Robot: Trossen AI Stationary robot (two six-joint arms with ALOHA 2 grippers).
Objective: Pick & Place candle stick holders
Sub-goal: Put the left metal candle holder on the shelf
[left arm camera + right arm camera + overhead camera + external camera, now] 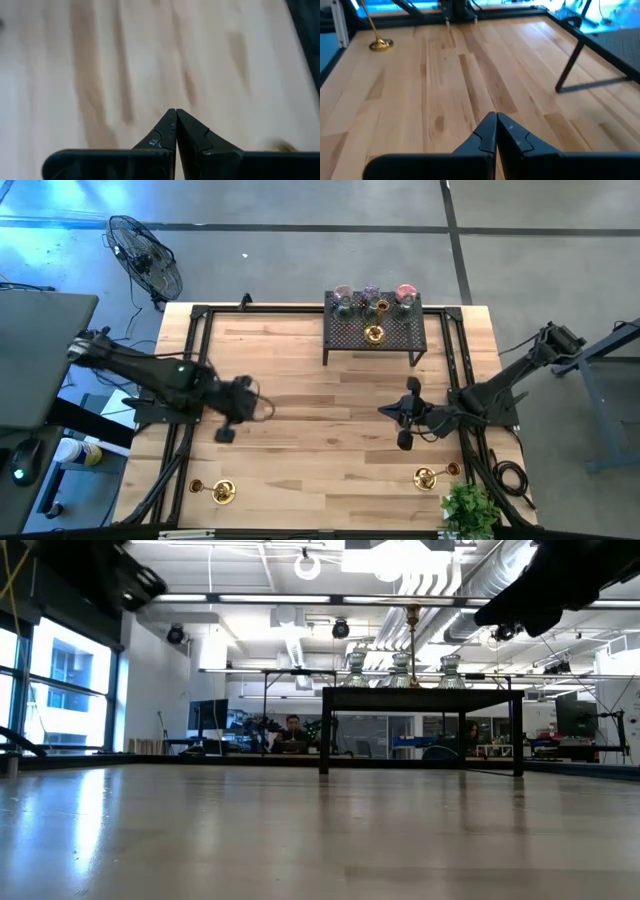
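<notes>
A black perforated rack (375, 330) stands at the table's far side. On it stand glass cups (343, 298) (406, 296) and a brass holder (374, 333) (380, 307). Brass holders stand on their round bases near the front left (222, 492) (195, 486) and front right (425, 477) (453, 469). My left gripper (226, 434) is shut and empty above the bare wood at left centre. My right gripper (405, 438) is shut and empty right of centre; its wrist view shows a brass holder (380, 44) far off.
A small green plant (470, 508) stands at the front right corner. Black frame rails (190, 360) run along the table's left and right sides. Bare wood (320, 430) lies between the two arms. A fan (145, 255) stands beyond the far left corner.
</notes>
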